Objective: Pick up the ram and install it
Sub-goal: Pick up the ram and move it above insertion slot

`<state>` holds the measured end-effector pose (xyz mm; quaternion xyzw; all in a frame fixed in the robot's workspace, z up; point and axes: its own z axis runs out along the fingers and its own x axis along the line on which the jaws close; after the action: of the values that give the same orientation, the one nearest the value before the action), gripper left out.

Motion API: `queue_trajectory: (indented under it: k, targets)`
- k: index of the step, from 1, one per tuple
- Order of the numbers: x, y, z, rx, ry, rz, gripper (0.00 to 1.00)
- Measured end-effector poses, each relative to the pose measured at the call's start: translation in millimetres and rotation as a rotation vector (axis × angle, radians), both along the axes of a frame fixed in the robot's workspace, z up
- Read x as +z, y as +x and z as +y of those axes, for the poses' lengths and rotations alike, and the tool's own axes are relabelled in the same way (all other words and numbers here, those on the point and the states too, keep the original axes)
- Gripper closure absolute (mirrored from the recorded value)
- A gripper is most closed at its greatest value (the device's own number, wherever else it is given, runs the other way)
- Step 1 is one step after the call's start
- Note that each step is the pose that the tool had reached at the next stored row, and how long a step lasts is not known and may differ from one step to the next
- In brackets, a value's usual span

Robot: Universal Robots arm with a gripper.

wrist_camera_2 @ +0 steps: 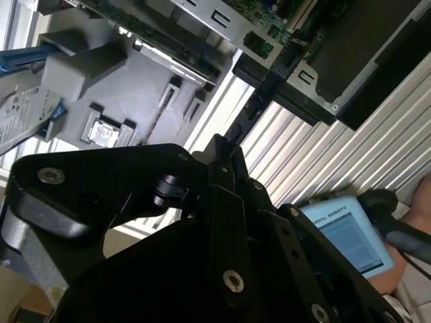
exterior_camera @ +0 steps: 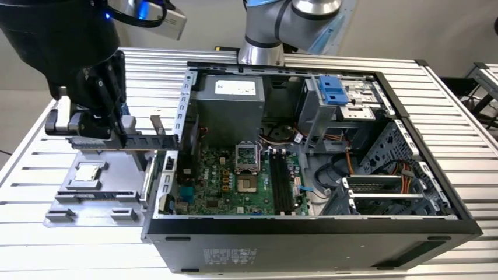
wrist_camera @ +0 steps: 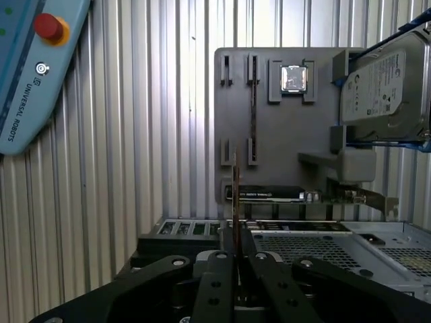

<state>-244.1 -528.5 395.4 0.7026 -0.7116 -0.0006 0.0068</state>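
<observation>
Item: the ram (exterior_camera: pixel 139 142), a thin dark stick, seen edge-on in the first wrist view (wrist_camera: pixel 235 192).
Location: held level above the grey tray (exterior_camera: pixel 101 199), beside the open computer case (exterior_camera: pixel 311 248) at the exterior view's left.
Gripper: gripper (exterior_camera: pixel 118 135) clamped on the stick's flat faces, near its middle.
Handling: likely light and stiff, but brittle and prone to slipping.
Best hold: flat faces, with the contact edge left free.

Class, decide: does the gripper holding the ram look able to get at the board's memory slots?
Probably yes: the case lies open on top, nothing covers the memory slots, and the gripper holding the ram hangs beside the case.
</observation>
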Motion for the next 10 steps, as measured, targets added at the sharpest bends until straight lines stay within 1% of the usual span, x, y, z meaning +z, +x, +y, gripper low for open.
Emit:
queue_trajectory:
  k: [10]
  targets:
    - [-0.2,41.1,1.1,0.0,0.0,-0.0001,1.0]
